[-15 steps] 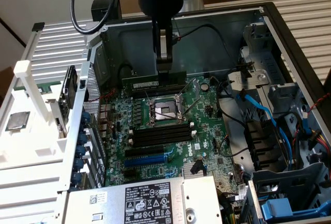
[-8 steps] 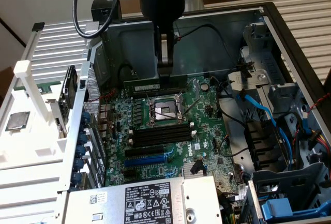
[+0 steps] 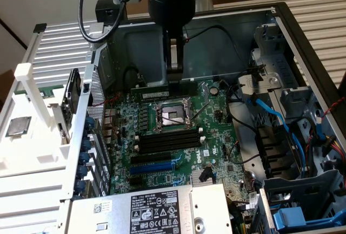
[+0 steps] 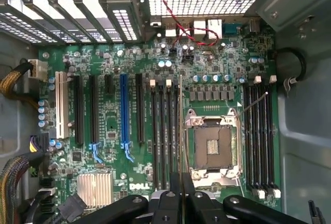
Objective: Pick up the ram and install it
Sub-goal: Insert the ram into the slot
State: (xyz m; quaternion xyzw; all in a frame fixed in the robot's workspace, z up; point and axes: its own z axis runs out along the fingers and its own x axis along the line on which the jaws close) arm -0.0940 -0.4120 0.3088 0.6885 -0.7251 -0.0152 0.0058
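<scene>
Your claw (image 3: 174,77) is pinched narrow on the ram (image 3: 155,91), held on edge above the board (image 3: 216,136) near the processor socket (image 3: 172,116); keep it level and parallel to the black slots (image 3: 167,141).

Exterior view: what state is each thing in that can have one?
gripper: shut on the ram
ram: held on edge over the motherboard
processor socket: empty
memory slots: empty
computer case: open
</scene>
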